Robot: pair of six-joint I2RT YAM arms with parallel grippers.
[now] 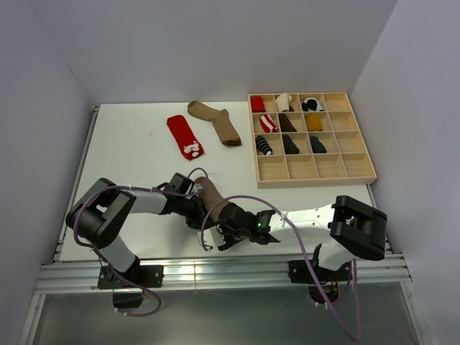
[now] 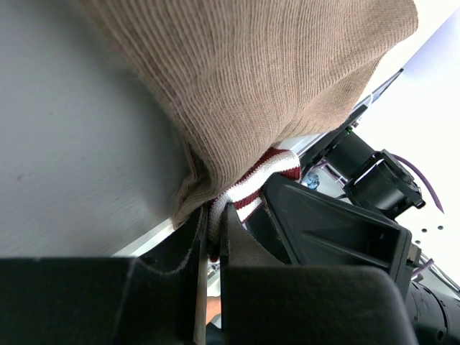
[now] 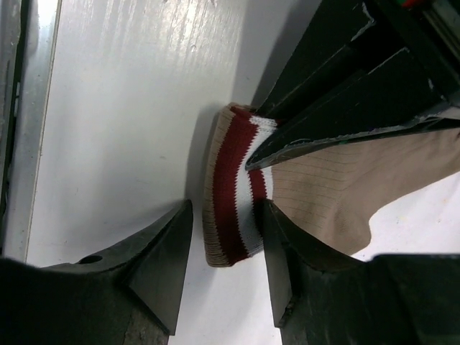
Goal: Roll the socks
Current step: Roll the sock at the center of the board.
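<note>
The tan sock with a maroon-white striped cuff lies near the table's front, between both grippers. My left gripper is shut on the cuff's edge; the fabric is pinched between its fingers in the left wrist view, under the tan body. My right gripper is open, and its jaws stand on either side of the cuff end. The red sock and the plain brown sock lie flat at the back. The navy sock is in the tray.
A wooden compartment tray stands at the back right, with rolled socks in several of its left cells. The left gripper's fingers cross the right wrist view just above the cuff. The table's metal front rail runs under the arm bases.
</note>
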